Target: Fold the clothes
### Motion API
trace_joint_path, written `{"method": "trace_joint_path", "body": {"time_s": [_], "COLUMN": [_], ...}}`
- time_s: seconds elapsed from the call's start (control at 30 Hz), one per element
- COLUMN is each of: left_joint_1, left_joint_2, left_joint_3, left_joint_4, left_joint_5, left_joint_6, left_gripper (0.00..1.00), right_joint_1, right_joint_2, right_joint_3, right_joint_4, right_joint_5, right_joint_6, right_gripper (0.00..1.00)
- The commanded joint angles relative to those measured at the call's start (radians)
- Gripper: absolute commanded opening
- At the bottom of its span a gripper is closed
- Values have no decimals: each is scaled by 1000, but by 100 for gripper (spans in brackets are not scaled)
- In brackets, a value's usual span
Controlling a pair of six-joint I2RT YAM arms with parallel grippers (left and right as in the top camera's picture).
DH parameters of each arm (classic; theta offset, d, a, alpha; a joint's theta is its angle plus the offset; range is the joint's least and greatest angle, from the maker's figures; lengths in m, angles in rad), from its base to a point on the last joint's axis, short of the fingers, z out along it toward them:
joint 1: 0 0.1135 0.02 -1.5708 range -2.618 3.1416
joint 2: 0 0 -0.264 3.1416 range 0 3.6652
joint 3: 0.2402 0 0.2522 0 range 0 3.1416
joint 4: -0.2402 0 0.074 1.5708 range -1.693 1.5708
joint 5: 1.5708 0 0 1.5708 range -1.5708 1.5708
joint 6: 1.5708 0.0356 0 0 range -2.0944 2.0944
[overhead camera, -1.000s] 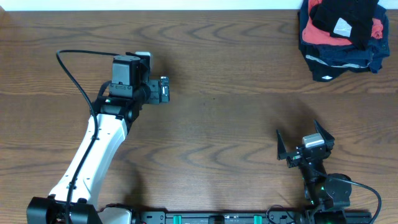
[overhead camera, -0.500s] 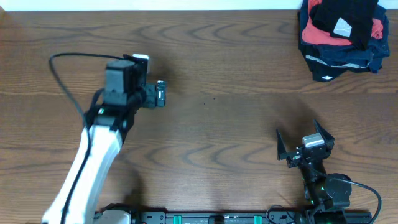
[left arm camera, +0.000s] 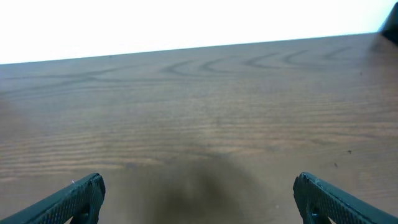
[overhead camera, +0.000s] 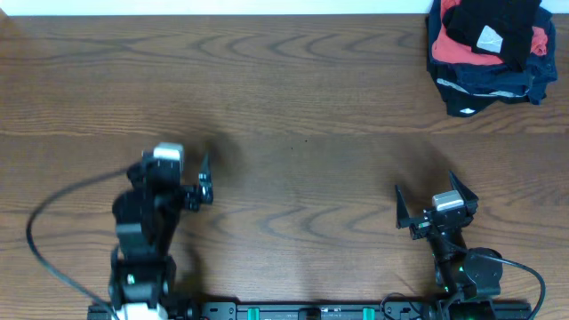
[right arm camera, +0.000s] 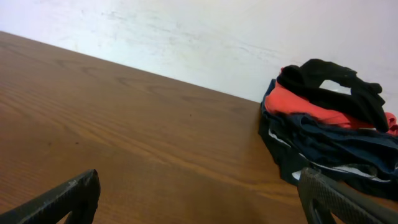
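The black T-shirt (overhead camera: 493, 25) lies crumpled on top of a pile at the table's far right corner, its white label (overhead camera: 490, 39) showing. It also shows in the right wrist view (right arm camera: 329, 81). My left gripper (overhead camera: 173, 176) is at the front left, open and empty over bare wood (left arm camera: 199, 199), far from the shirt. My right gripper (overhead camera: 431, 203) is at the front right, open and empty (right arm camera: 199, 199), pointing toward the pile and well short of it.
Under the black shirt lie a red shirt (right arm camera: 298, 102) and dark navy garments with pale trim (right arm camera: 329, 146), also seen from overhead (overhead camera: 484, 84). The wooden table (overhead camera: 302, 116) ends at a white wall behind the pile.
My left arm has drawn back from the middle left of the table toward the front edge. The right arm and the pile have not moved.
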Motion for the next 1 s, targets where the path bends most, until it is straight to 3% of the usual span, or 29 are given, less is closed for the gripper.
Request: {"method": "trace_joint_path", "body": {"time_s": [0.0, 0.23, 0.6, 0.77, 0.97], "left_joint_1": [16, 34, 34, 34, 34], "left_joint_2": [-139, -387, -531, -553, -553], "left_joint_3": [-90, -229, -292, -292, -292], "left_joint_4": [18, 18, -41, -68, -99], "left_joint_5": [20, 19, 11, -120, -195], "left_joint_6": [15, 16, 14, -159, -167], "left_gripper": [98, 98, 98, 98, 98], "right_joint_1": [11, 11, 11, 11, 11], "right_joint_2": [-7, -7, -7, -7, -7], "right_joint_3": [-2, -2, -2, -2, -2], "right_joint_4": [-3, -3, -3, -3, -3], "right_joint_5": [5, 5, 5, 5, 5], "right_joint_6": [-4, -4, -4, -4, -4], "right_gripper": [99, 99, 99, 99, 99]}}
